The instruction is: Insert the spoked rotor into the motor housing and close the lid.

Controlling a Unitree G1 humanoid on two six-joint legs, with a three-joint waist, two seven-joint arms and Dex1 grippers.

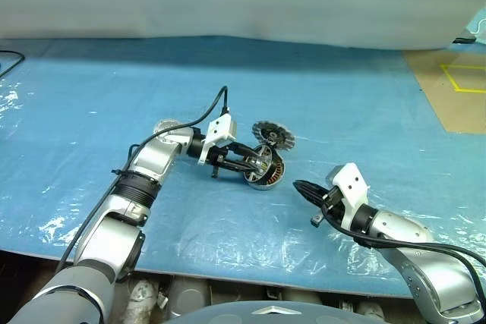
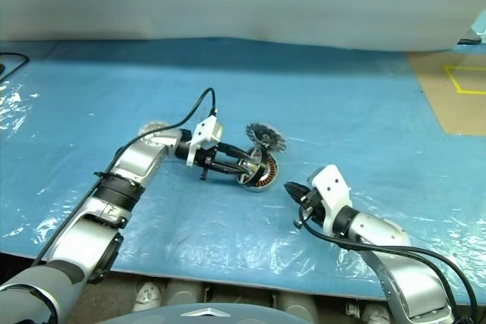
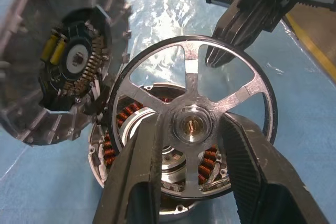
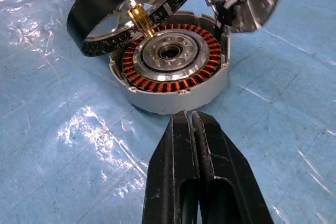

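The motor housing (image 4: 173, 94) sits on the blue sheet with its ring of copper windings facing up. The lid (image 1: 273, 136) stands tilted open at the housing's far side, its inner face showing in the left wrist view. My left gripper (image 1: 262, 163) is shut on the hub of the spoked rotor (image 3: 191, 80). It holds the rotor tilted just over the housing's mouth, with the brass shaft pointing toward the centre hole. One rim edge hangs near the housing's rim; I cannot tell whether they touch. My right gripper (image 4: 191, 124) is shut and empty, its tips just short of the housing's near wall.
The blue plastic-covered table (image 1: 91, 111) runs wide to the left and behind. A brown board with yellow tape (image 1: 456, 89) lies at the far right. A black cable (image 1: 7, 58) shows at the far left. The table's front edge is close below my arms.
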